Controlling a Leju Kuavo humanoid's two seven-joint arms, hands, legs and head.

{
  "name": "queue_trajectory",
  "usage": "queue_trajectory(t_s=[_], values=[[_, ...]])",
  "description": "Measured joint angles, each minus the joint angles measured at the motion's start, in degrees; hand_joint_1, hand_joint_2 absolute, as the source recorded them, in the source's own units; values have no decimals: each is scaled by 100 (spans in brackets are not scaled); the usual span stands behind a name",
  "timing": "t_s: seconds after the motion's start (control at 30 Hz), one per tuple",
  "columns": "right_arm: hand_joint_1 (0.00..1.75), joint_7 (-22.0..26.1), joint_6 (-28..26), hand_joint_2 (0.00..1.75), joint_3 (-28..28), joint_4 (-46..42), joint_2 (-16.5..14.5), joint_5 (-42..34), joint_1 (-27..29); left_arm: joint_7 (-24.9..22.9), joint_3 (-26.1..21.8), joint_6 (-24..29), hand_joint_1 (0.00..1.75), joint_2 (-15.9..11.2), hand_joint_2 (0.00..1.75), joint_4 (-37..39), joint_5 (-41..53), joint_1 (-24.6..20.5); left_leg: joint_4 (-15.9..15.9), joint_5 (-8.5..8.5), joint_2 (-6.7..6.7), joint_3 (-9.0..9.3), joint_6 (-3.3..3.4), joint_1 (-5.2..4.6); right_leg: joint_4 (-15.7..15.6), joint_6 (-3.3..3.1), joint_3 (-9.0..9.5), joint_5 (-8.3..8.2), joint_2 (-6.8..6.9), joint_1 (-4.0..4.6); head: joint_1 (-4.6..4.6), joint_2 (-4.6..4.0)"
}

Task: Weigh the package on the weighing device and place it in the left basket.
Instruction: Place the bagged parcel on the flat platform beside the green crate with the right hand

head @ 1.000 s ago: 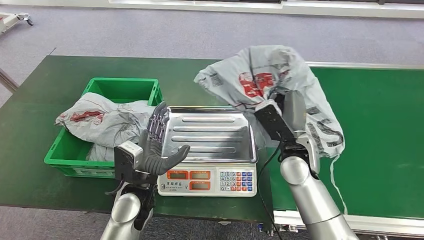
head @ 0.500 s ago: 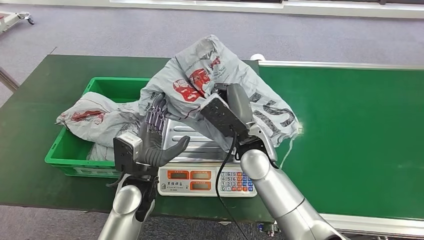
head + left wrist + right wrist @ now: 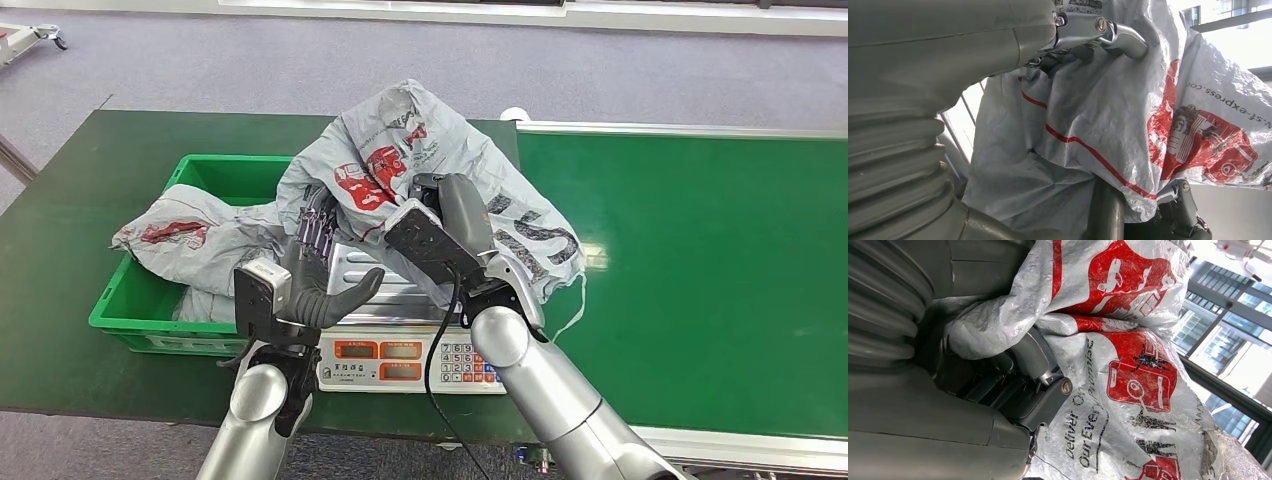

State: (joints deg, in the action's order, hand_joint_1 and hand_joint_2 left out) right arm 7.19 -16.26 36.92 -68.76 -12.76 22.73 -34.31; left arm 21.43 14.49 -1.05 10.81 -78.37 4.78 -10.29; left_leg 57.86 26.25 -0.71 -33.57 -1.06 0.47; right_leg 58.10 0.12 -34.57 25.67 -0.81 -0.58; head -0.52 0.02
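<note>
The package (image 3: 400,150), a crumpled grey mailer bag with red print, hangs over the steel tray (image 3: 375,275) of the scale (image 3: 400,362). My right hand (image 3: 455,215) grips it from below, and its fingers (image 3: 1040,372) are buried in the bag's folds (image 3: 1128,340). My left hand (image 3: 315,275) points forward at the tray's left edge with fingers spread. The bag's left side drapes against those fingers (image 3: 1098,27), and the bag (image 3: 1108,110) hangs between them and the thumb. To the left stands the green basket (image 3: 215,175).
Another grey mailer (image 3: 190,240) lies in the basket and spills over its left rim. A green conveyor belt (image 3: 700,250) runs along the right side. Dark green table (image 3: 80,200) surrounds the basket. A black cable hangs from my right wrist in front of the scale's keypad.
My right arm has swung left, carrying the package from above the conveyor's edge to over the scale tray and against my left hand's fingers. The left hand has barely moved.
</note>
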Motion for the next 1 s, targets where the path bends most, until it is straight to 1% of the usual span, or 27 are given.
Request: queue_trajectory(t_s=[0.4,0.63,0.77,0.83,0.9,0.93,1.0], values=[[175,-2,0,175,2,0,0,-8,2,0,-4,0,0,7,175,12,12,-3,0,0,0,0,0,0,0,0,0,0,0,0,0,0],[175,-37,83,175,1,8,0,-147,21,-47,-97,-11,0,28,175,13,64,-16,0,0,0,0,0,0,0,0,-1,0,0,0,0,0],[0,-8,118,175,0,9,0,-298,31,-72,-105,-28,0,61,175,49,78,-79,0,0,0,0,0,0,0,0,-1,0,0,0,0,0],[0,-41,109,175,-6,9,1,-309,67,-81,-120,21,0,68,175,53,123,-85,0,0,0,1,0,0,0,0,0,0,0,0,0,0],[0,28,119,175,-56,9,7,-441,192,-61,-149,232,0,69,175,27,357,-44,0,0,0,1,0,0,-1,0,-2,0,0,0,-1,0],[0,165,189,175,-117,4,14,-638,293,-48,-161,439,0,67,175,19,641,-28,0,0,-1,0,0,0,-1,0,-4,0,1,0,-1,0],[0,549,548,175,-320,-50,43,-1278,530,-56,-168,937,0,63,175,88,1468,-81,1,0,-9,-3,0,0,-2,0,-6,1,8,0,-1,0]])
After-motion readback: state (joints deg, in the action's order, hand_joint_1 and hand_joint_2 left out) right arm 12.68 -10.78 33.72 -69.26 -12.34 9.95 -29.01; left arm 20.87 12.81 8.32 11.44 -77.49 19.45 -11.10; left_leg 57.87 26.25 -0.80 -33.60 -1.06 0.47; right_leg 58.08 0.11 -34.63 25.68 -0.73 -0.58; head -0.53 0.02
